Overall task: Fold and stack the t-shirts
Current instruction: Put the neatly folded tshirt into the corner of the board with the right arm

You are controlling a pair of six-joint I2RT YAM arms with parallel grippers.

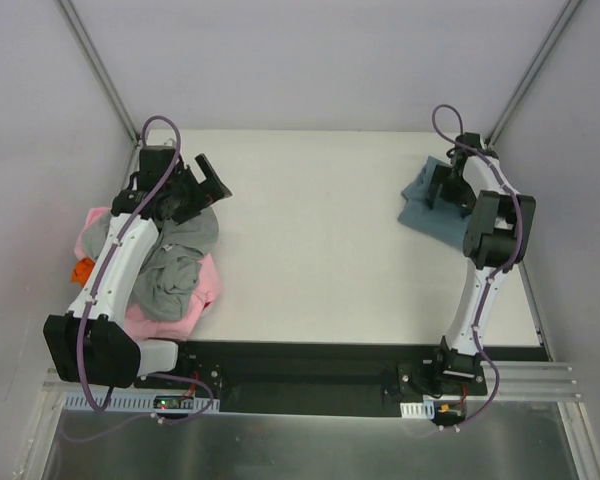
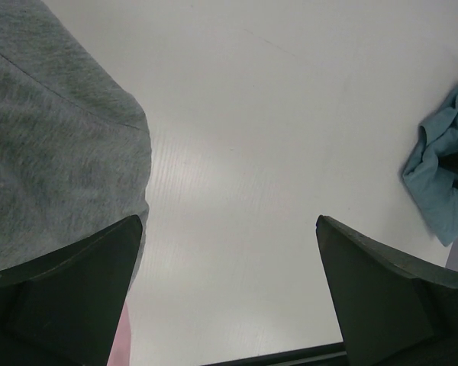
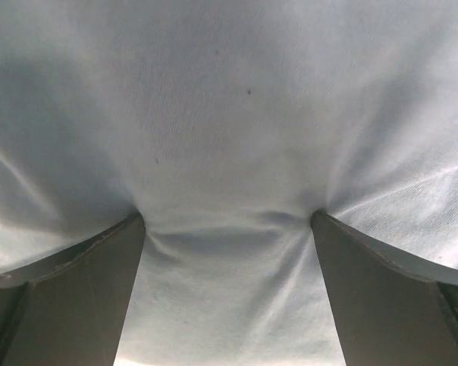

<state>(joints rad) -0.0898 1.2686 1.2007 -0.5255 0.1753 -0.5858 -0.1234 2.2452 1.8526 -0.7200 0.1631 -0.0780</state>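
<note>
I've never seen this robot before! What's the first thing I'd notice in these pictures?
The messy heap of shirts at the left edge of the table jumps out: a grey shirt flopped over a pink shirt, with a bit of orange cloth peeking out. Far right, a crumpled blue shirt lies alone, and the right gripper presses down into it, jaws wide apart. The left gripper hangs open beside the heap, holding nothing.

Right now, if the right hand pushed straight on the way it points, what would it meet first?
The blue shirt: the right hand's open fingers seem pressed into the cloth, which puckers between them.
</note>
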